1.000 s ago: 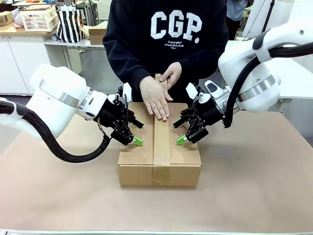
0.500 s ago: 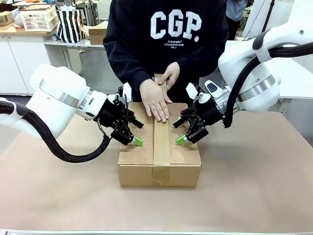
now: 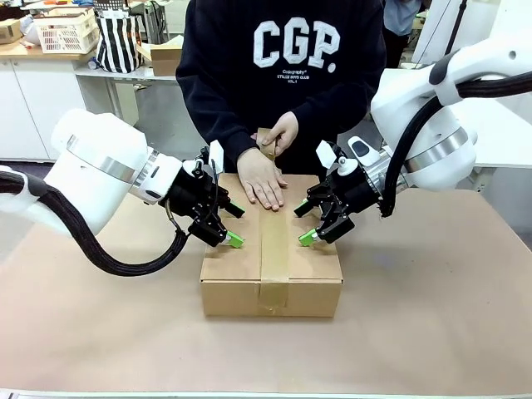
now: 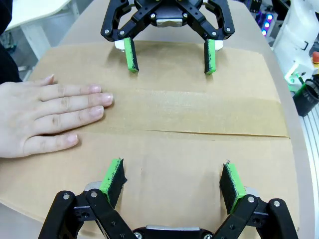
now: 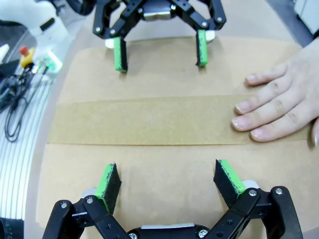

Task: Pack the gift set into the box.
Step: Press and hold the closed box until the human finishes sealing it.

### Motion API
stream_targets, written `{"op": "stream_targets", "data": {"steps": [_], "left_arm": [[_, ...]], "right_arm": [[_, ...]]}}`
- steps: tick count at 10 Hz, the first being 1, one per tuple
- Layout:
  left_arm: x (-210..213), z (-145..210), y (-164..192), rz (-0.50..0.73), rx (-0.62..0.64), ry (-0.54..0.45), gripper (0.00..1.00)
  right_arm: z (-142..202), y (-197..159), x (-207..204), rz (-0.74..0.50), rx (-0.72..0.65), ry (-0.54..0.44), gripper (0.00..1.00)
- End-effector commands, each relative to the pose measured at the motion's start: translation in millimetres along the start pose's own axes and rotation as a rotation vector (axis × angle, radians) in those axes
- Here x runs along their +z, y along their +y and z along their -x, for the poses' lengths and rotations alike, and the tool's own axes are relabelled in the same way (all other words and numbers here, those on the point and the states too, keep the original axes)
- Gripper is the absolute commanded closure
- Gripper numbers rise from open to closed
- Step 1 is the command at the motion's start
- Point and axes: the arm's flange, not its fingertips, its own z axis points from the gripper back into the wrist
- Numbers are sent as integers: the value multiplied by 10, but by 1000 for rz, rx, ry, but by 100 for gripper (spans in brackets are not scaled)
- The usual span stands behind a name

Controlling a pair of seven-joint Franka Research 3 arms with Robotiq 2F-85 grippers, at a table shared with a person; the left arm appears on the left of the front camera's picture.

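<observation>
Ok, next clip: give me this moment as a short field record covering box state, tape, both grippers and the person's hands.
box: closed, flaps down, on the table
tape strip: runs along the middle seam of the lid
left gripper: open, fingertips on the lid, left of the tape
right gripper: open, fingertips on the lid, right of the tape
person's flat hand: palm down on the far end of the lid
person's other hand: raised behind the box, holding the tape end
gift set: cannot be seen with the lid shut

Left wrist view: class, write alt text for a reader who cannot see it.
A closed brown box, taped along its middle seam, with a person's hand pressed flat on the tape. The left claw is open at the bottom edge, and the right claw is open opposite it across the box top.
</observation>
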Motion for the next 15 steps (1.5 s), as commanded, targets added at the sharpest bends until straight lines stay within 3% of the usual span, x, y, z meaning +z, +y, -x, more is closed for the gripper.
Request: {"op": "stream_targets", "data": {"steps": [1, 15], "left_arm": [[-10, 16, -13, 0, 1, 5, 0], [-10, 16, -13, 0, 1, 5, 0]], "right_arm": [[35, 4, -26, 3, -7, 7, 0], [35, 4, -26, 3, -7, 7, 0]]}}
